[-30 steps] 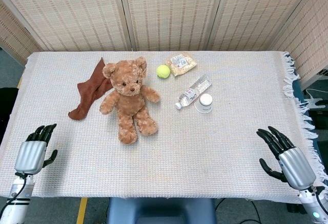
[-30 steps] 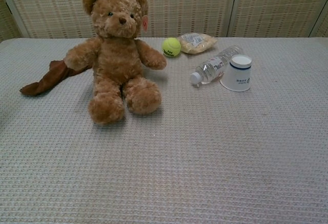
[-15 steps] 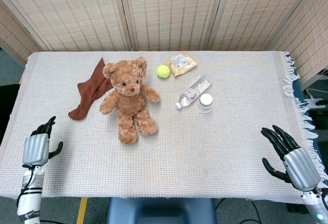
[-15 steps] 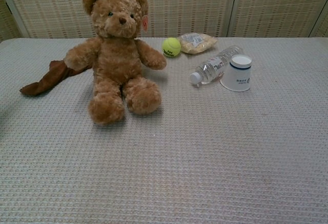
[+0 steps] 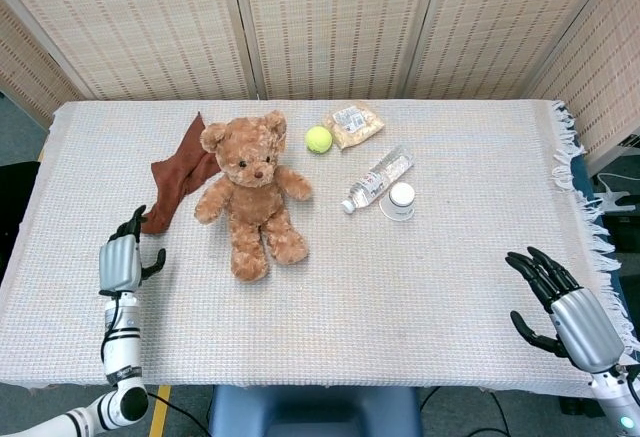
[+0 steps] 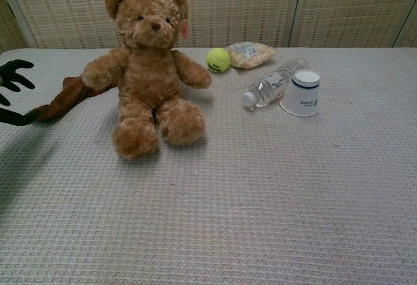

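Clearly nearer, the left hand (image 5: pixel 120 262) – fingers spread, holding nothing – sits lower left, just below the brown cloth (image 5: pixel 178 174), whose length slants up-right

On the surface (image 5: pixel 450 277) you have one teddy bear (image 5: pixel 252 193), one brown cloth (image 5: pixel 178 174), one tennis ball (image 5: pixel 318 139), one snack packet (image 5: pixel 354 123), one water bottle (image 5: pixel 378 178) (lying on its side) and one paper cup (image 5: pixel 400 200). Two robot hands show, left robot hand (image 5: pixel 120 259) and right robot hand (image 5: pixel 562 304).
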### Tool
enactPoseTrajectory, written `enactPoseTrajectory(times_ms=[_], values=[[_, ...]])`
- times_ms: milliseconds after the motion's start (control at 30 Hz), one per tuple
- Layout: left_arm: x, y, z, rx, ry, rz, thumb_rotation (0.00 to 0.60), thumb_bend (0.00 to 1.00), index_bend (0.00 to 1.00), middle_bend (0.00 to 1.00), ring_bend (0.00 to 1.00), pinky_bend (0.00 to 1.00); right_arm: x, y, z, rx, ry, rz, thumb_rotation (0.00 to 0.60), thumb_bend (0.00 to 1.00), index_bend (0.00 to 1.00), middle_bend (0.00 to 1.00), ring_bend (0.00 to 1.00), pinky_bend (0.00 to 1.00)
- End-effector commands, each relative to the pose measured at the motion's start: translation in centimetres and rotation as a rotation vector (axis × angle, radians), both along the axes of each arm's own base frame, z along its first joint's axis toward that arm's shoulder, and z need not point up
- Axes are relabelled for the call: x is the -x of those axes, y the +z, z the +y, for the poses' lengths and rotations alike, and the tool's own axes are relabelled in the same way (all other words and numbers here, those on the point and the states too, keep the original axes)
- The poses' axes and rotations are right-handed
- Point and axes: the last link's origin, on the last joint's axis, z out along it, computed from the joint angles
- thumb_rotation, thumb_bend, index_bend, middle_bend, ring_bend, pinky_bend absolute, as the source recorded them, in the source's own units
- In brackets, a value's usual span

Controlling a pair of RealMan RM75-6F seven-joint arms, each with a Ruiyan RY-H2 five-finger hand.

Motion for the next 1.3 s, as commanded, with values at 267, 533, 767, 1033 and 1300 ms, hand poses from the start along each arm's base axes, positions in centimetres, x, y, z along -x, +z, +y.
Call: enactPoseTrajectory(times_ms=[267, 533, 767, 1033, 1300], values=[[-2.2, -2.2, 3.6, -0.085, 0.025, 0.007, 0.600, 0.35, 0.15, 0.26, 0.22, 0.33, 0.1, -0.1, 0.0, -0.017, -0.005, 0.006, 0.600, 0.32, 0.07, 0.09, 0.00, 0.16], [-4.2, -2.6, 5.2, -0.104, 0.019, -0.001, 0.600, 0.35, 0.21, 0.33, 0.24, 0.33, 0.1, 0.0, 0.1, -0.025, -0.010, 0.007, 0.600, 0.32, 0.07, 0.09, 0.00, 0.16], [-4.9, -2.8, 5.4, -0.096, 0.045, -0.023, 0.600, 0.35, 0.22, 0.34, 0.24, 0.33, 0.2, 0.1, 0.1, -0.027, -0.012, 0.003, 0.600, 0.32, 0.07, 0.09, 0.00, 0.16], [-5.8, -2.6, 5.0, -0.073, 0.059, -0.036, 0.600, 0.35, 0.25, 0.34, 0.24, 0.33, 0.2, 0.0, 0.1, -0.025, -0.014, 0.001, 0.600, 0.32, 0.07, 0.09, 0.00, 0.16], [-6.7, -2.7, 4.5, -0.032, 0.096, -0.077, 0.600, 0.35, 0.21, 0.29, 0.24, 0.32, 0.3, 0.1, -0.1, -0.028, -0.021, -0.003, 0.600, 0.32, 0.07, 0.09, 0.00, 0.16]])
